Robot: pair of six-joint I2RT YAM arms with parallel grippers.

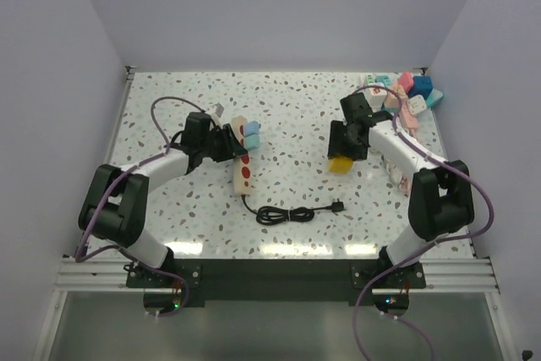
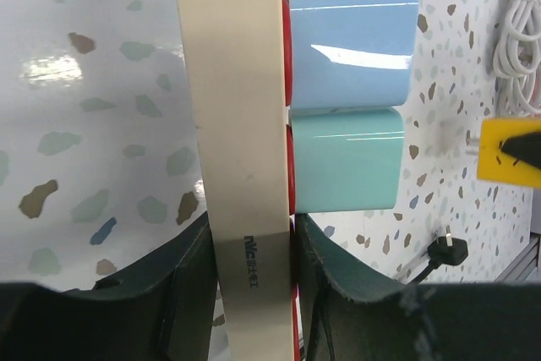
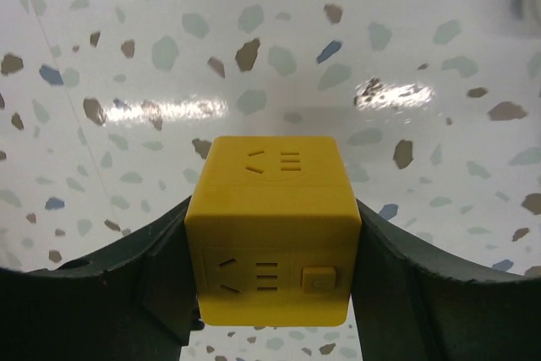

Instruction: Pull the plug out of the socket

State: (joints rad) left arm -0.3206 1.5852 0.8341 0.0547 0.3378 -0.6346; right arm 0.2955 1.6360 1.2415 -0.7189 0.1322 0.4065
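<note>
A: How far along was it?
B: One plug looked done. The right gripper (image 3: pixel 275 289) pinched the yellow plug (image 3: pixel 270 226) by its sides, well apart from the strip (image 2: pixel 228 124).
A: And the strip?
B: The left gripper (image 2: pixel 251 247) clamped its long edges. The blue plug (image 2: pixel 351 44) and teal plug (image 2: pixel 347 158) sat side by side in it, so I judged two were left.

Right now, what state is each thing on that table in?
Power strip: gripped by left jaws.
Blue plug: plugged into strip.
Teal plug: plugged into strip.
Yellow plug: off the strip, gripped by right jaws.
Black cord: coiled, its end unplugged.
</note>
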